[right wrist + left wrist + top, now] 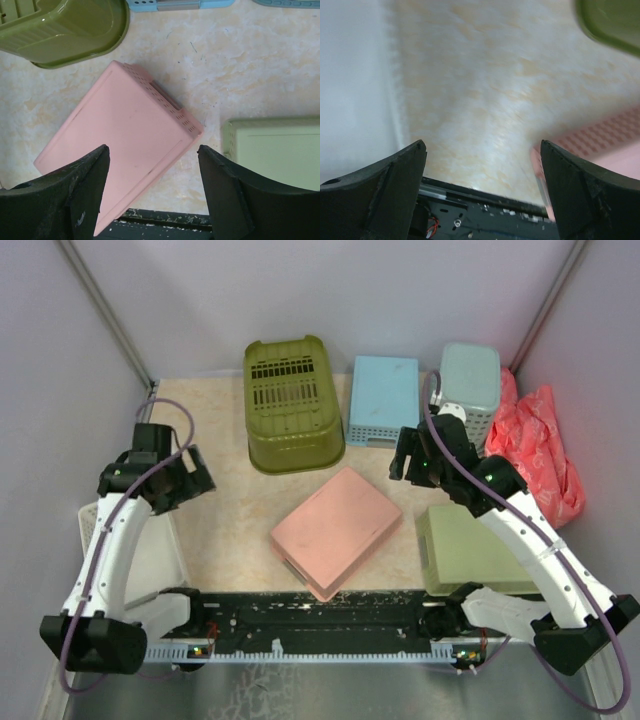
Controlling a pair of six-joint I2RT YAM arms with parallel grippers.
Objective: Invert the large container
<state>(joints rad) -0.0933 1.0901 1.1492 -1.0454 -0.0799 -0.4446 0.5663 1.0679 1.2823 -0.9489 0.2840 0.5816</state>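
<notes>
Black rail (320, 625): runs along the near edge of the tabletop (235, 515), with both arm bases on it.
White bin (150, 560): near left, partly hidden under the left arm.
Pale-green tray (470, 550): near right, under the right arm.
Pink box (335, 528): in the centre, flat face up, skewed, its near corner close to the rail.
Left jaws: spread wide with nothing between them, hanging over bare tabletop on the left.
Right jaws: spread wide and empty, raised right of centre beyond the pink box.
Large container (290, 405): olive green, far and left of centre, rim down on the tabletop and slotted bottom facing up. It is well apart from both jaws.
Light-blue basket (383, 400): just beside the large container, on its right.
Teal mesh basket (470, 380): far right, next to the blue one.
Red bag (540, 445): crumpled in the far right corner.
</notes>
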